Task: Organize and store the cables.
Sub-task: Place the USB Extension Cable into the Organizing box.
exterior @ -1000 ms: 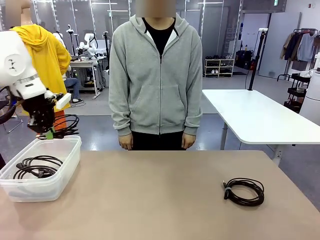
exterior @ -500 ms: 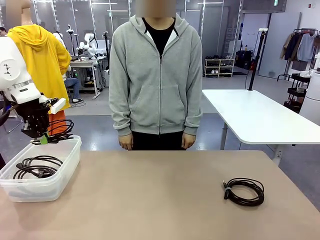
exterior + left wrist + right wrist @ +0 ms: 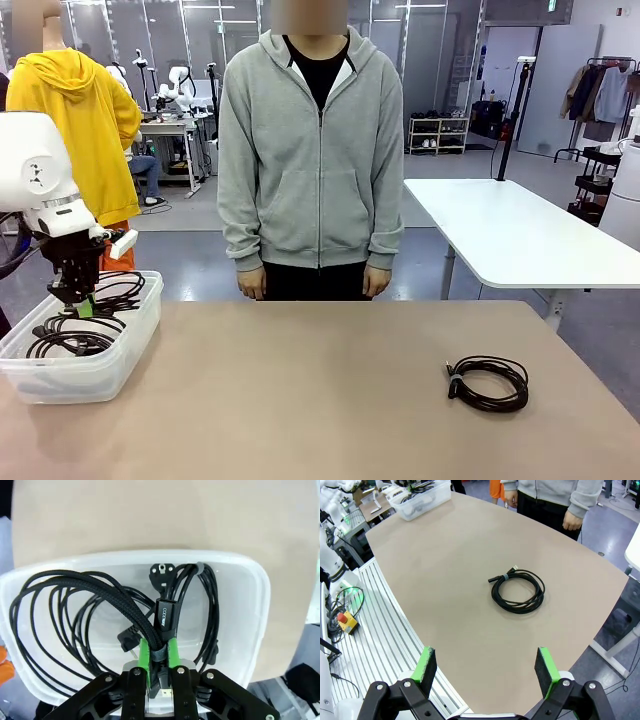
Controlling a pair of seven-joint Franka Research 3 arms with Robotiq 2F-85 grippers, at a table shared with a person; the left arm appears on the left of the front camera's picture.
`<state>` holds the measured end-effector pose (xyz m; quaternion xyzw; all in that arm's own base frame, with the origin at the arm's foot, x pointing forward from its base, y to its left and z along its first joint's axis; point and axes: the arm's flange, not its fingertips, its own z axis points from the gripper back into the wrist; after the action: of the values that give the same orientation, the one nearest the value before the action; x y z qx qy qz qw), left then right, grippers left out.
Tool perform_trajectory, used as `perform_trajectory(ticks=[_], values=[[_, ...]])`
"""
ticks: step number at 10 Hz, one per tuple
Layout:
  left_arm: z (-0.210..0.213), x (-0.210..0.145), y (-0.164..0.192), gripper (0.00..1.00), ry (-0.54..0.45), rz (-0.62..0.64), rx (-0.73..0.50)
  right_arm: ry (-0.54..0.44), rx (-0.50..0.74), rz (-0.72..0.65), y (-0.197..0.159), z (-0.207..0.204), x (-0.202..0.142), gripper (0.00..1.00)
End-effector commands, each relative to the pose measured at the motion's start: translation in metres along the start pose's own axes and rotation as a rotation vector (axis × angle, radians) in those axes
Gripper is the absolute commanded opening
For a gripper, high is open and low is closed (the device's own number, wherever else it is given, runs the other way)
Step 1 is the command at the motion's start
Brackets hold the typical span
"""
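Now the left gripper (image 3: 159, 652), jaws pinched shut on a coiled black braided cable (image 3: 95, 582), hangs over a clear plastic storage bin (image 3: 100, 559) at the left end of the tan table (image 3: 300, 400), with the coil's loops drooping into the bin's mouth. Beneath them a black power cord (image 3: 162, 570) with a round plug already lies coiled on the bin floor. Well apart, toward the table's right side, one more coiled black cable (image 3: 488, 383) lies loose, bound by a small tie. The right gripper (image 3: 487, 665) hovers high above that side, jaws spread wide and empty. A person in a grey hoodie (image 3: 312, 150) stands at the far edge, hands down. By this evidence one cable is stored, a second is about to be released, and a third awaits collection
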<state>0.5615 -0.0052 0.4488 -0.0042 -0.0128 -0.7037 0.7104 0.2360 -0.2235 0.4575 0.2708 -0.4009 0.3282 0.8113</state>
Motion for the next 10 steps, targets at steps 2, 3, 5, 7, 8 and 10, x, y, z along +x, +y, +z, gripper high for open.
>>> perform_trajectory(ticks=[2,3,5,7,8,10], values=[[0.0,0.0,0.0,0.16,0.0,0.0,0.0,-0.016,0.002,0.019,0.0,0.001,-0.001,1.0],[0.0,0.0,0.0,0.16,0.0,0.0,0.0,-0.016,0.002,0.019,0.0,0.001,-0.001,1.0],[0.0,0.001,0.0,0.16,0.024,0.007,-0.001,-0.016,0.002,0.019,0.0,0.001,-0.001,1.0],[-0.011,-0.006,0.011,0.16,0.099,0.022,0.003,-0.016,0.002,0.019,0.0,0.001,-0.001,1.0],[-0.018,-0.008,0.012,0.16,0.142,0.056,-0.004,-0.016,0.002,0.019,0.0,0.001,-0.001,1.0],[-0.029,-0.012,0.011,0.16,0.151,0.059,-0.049,-0.016,0.002,0.019,0.0,0.001,-0.001,1.0]])
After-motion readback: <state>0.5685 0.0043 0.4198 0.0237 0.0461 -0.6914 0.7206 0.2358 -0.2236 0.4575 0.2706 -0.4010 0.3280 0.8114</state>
